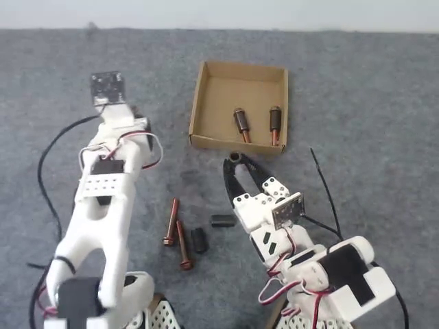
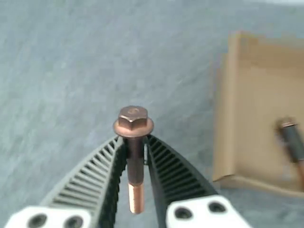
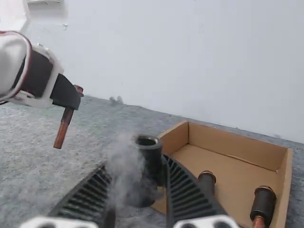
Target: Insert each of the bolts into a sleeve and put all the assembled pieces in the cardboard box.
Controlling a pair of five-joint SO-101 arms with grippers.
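From above, the right gripper [image 1: 236, 164] clamps a sleeve [image 1: 234, 157] just in front of the cardboard box [image 1: 198, 103]. At the left wrist, we see the left gripper [image 2: 134, 139] pinching a bolt [image 2: 135, 166], with the box cut off at the frame's edge. At the right wrist, haze blurs the sleeve's base for us.

I see open counter [image 1: 370, 103] right of the cardboard box [image 1: 197, 103]; nearer me, loose bolts [image 1: 171, 221] and sleeves [image 1: 222, 221] block a low pass.
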